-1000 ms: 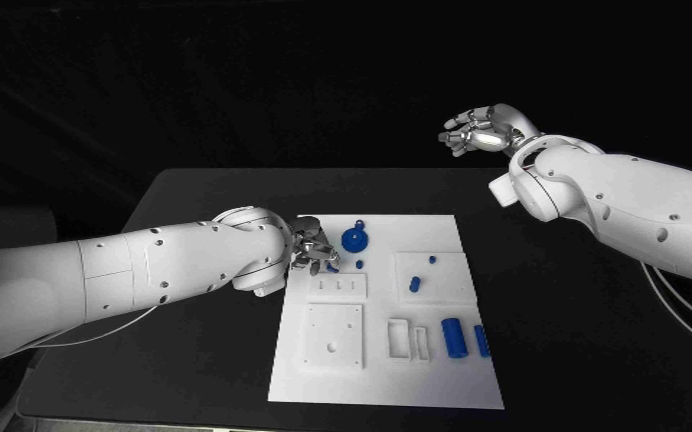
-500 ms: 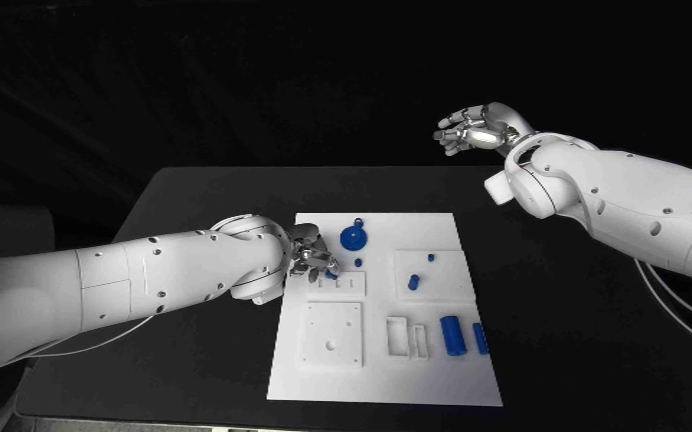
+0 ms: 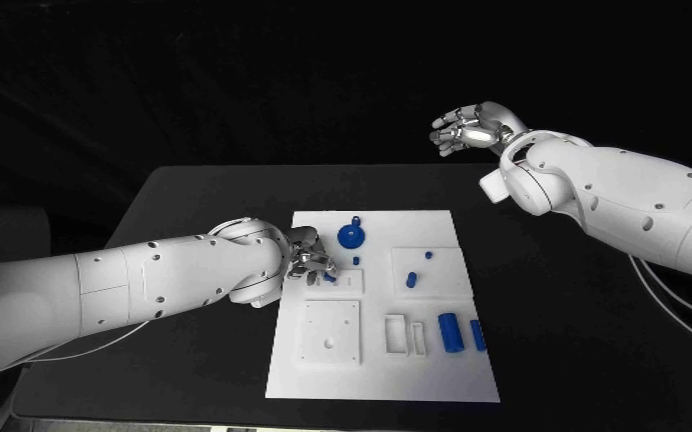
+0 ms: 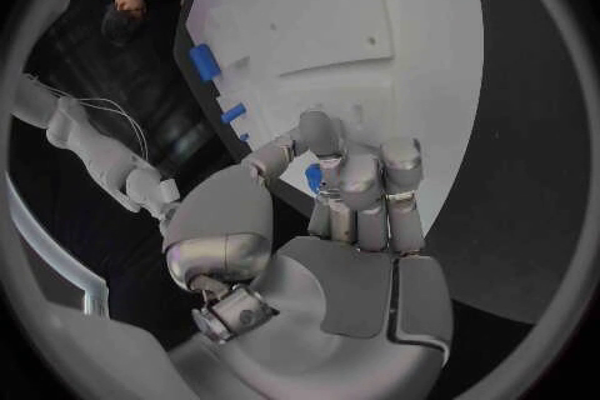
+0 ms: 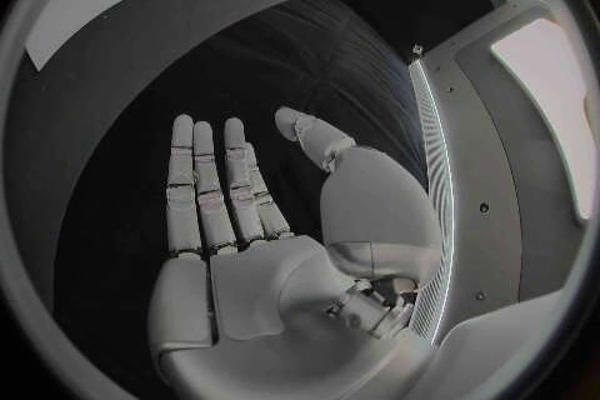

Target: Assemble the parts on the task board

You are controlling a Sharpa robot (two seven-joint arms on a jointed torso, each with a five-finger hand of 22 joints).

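Fingers (image 4: 356, 182) of your left hand (image 3: 309, 255) are curled around a small blue plastic part (image 4: 313, 177), held low over the left edge of the white rectangular task board (image 3: 433, 377) on the black worktop (image 3: 202, 202). Your right hand (image 3: 469, 132) hovers high beyond the board, spread and holding nothing. Your pinch looks shallow, so if the part tilts as you lower it, it may miss its socket and slip free.

matt white task board (image 3: 433, 377), glossy blue plastic parts (image 3: 451, 333), black matt table (image 3: 202, 202)
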